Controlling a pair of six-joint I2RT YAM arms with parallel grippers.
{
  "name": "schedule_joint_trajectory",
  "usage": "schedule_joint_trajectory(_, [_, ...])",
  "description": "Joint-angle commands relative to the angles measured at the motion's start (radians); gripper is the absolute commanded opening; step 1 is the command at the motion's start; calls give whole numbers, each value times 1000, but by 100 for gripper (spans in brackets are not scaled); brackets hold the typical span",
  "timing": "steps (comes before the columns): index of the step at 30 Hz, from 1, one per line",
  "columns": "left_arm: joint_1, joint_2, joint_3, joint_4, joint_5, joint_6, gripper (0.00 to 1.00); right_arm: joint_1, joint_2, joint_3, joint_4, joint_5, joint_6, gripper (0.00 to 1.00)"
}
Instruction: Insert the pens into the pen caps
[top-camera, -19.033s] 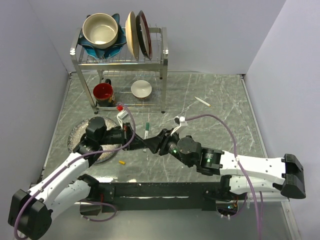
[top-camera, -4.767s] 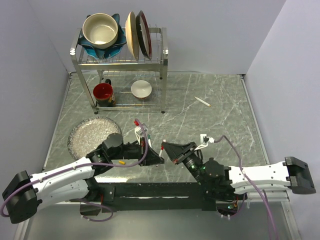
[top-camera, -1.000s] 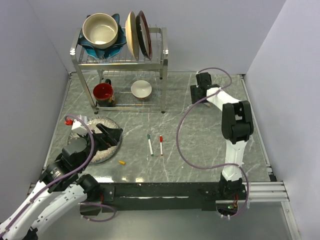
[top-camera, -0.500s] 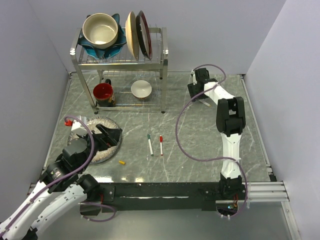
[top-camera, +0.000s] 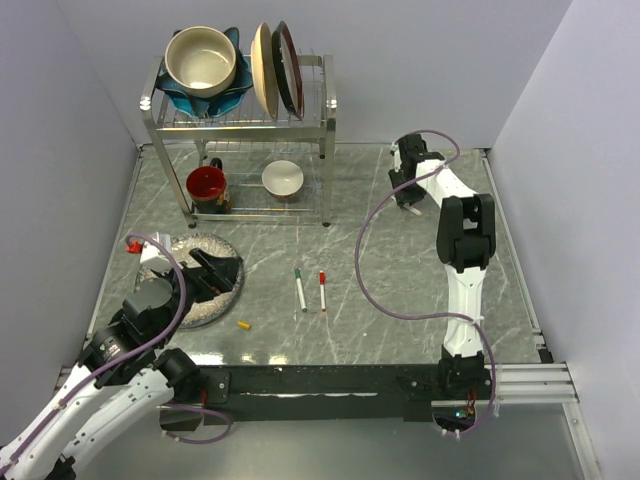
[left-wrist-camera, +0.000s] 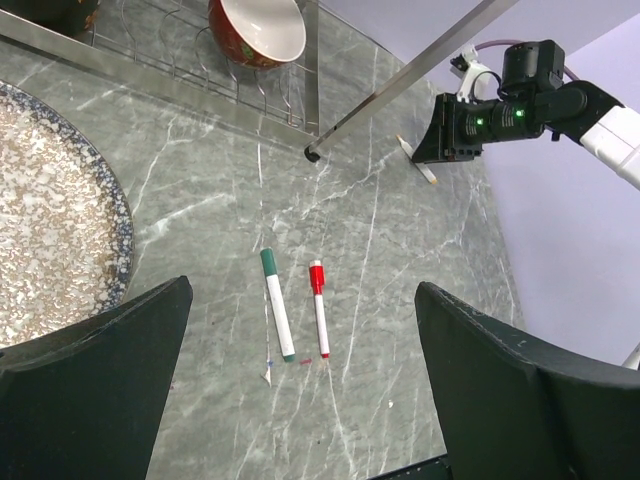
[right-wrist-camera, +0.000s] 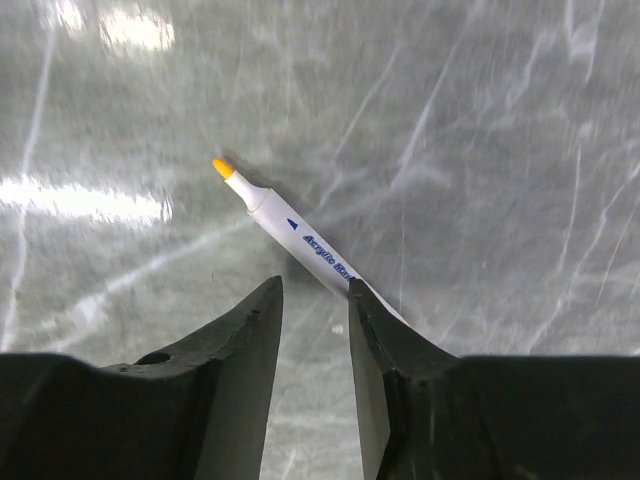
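Marble table (right-wrist-camera: 500, 100) bears pen (right-wrist-camera: 300, 240) at right gripper (right-wrist-camera: 315, 288).

Green-capped pen (top-camera: 301, 289), red-capped pen (top-camera: 322, 291): flat, parallel, just apart. Yellow cap (top-camera: 243, 324) loose, near-left of them. Yellow-tipped pen (right-wrist-camera: 300, 243) uncapped, flat, well apart, far-right.

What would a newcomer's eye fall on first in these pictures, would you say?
Most striking is the right arm, stretched far back on the right, its fingers down at an uncapped yellow-tipped pen. In the middle a green-capped pen and a red-capped pen lie side by side, with a lone yellow-orange cap left of them. At the far left stands a dish rack holding bowls and plates.
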Motion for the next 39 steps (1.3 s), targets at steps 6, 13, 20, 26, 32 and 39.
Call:
schedule_joint_trajectory(6, [-4, -13, -1, 12, -15, 11, 98, -7, -67, -41, -44, 31, -20, 48])
schedule_joint_trajectory(13, [-4, -13, -5, 21, -17, 18, 98, -38, 13, 33, -114, 31, -44, 50])
schedule_joint_trajectory(20, [-4, -2, -4, 23, -18, 22, 98, -64, -4, 7, -113, -27, -37, 45])
schedule_joint_trajectory(26, [-4, -5, -7, 32, -9, 28, 97, -72, -32, -73, -127, -26, 21, 34])
schedule_joint_trajectory(32, [-4, -26, -13, 38, 2, 31, 97, -52, -134, -199, -96, -46, 103, 14])
schedule_joint_trajectory(39, [-4, 24, -7, 74, 172, 91, 89, 39, -332, -519, 83, -138, 242, 0])
